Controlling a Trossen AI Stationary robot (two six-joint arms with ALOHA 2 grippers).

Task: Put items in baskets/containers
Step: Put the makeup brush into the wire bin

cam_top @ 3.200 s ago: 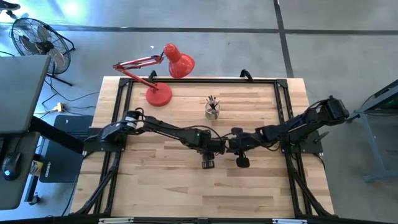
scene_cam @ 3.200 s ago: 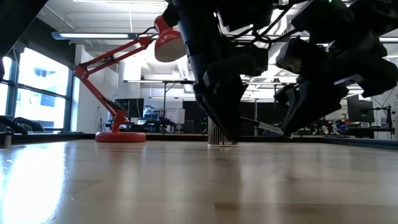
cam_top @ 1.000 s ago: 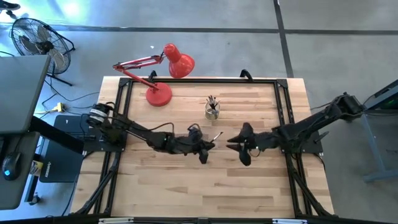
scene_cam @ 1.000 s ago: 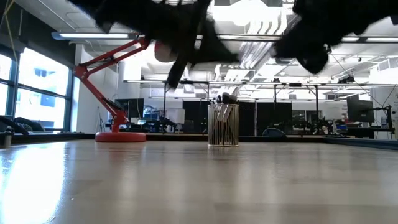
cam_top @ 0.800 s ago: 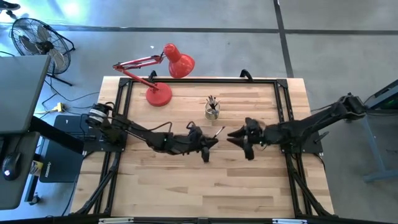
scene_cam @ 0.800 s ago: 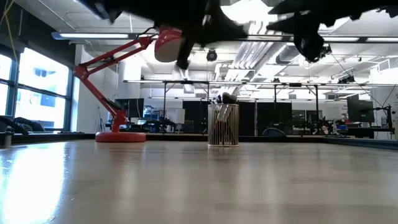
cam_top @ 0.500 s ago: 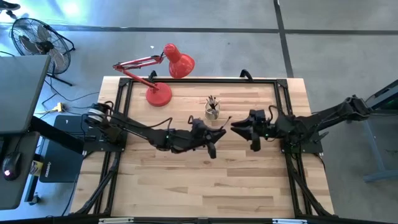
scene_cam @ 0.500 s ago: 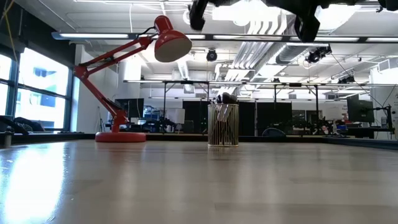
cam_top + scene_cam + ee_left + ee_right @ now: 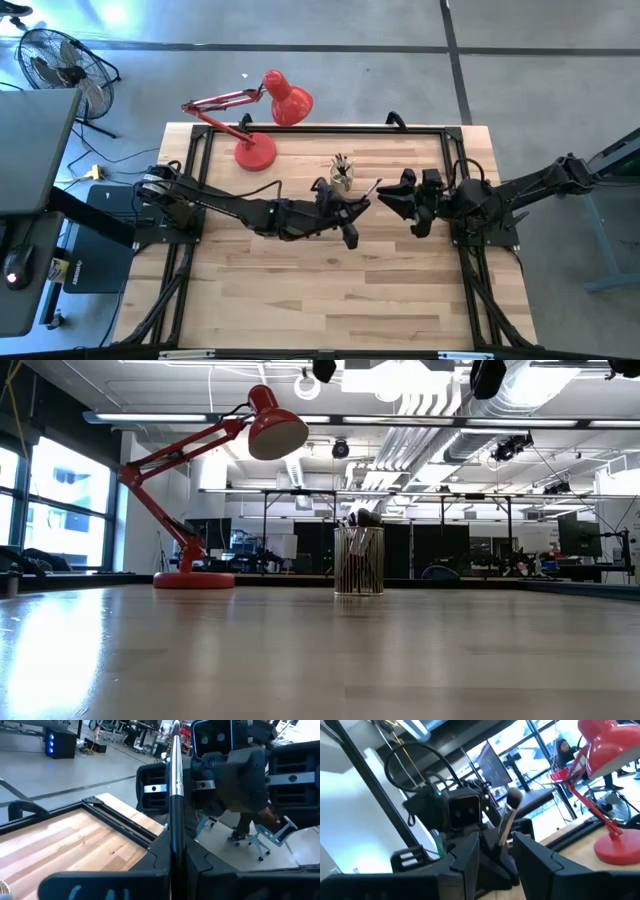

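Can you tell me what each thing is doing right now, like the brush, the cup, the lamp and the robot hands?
Left gripper: fingers shut on a brush, raised off the table.
Brush: held by the left gripper.
Right gripper: raised, facing the left gripper.
Glass cup: upright, brushes standing inside.
Red lamp: upright, head bent down.

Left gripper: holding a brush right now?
Yes. In the left wrist view a thin brush stands clamped between the left gripper's dark fingers, pointing toward the right arm.
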